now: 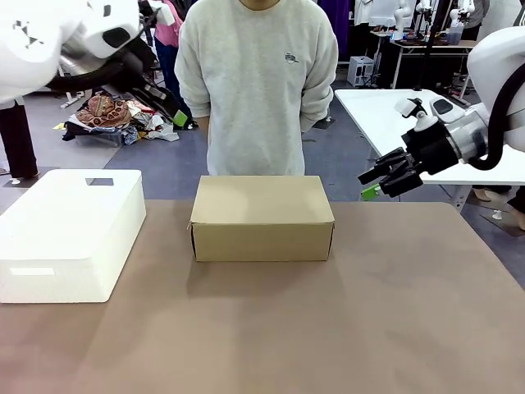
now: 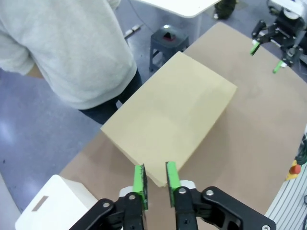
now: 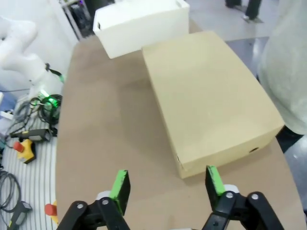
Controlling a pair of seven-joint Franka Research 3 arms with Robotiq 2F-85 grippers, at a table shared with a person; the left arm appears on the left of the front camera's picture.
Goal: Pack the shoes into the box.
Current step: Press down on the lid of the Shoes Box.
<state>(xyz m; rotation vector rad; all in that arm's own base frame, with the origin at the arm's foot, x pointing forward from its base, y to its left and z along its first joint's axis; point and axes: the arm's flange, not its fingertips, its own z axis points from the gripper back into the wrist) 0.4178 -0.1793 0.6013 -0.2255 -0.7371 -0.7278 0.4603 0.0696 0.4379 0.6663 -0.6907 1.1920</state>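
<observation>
- Looking across the brown table (image 1: 385,328), you see the closed brown cardboard shoebox (image 1: 262,217) sitting near the far edge, in front of the person in a grey sweatshirt (image 1: 258,74).
- Your left gripper (image 2: 155,178) hovers above the shoebox corner — green pads nearly together, pinching nothing.
- Your right gripper (image 3: 166,184) hangs off the box's right end — fingers spread wide, empty.
- A white storage box (image 1: 70,234) stands left of the box.

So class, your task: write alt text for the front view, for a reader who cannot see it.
A closed brown cardboard box sits mid-table in front of a standing person in a grey sweatshirt. A white rectangular storage box rests at the table's left, and the right gripper hovers above the table's right side, holding nothing.
</observation>
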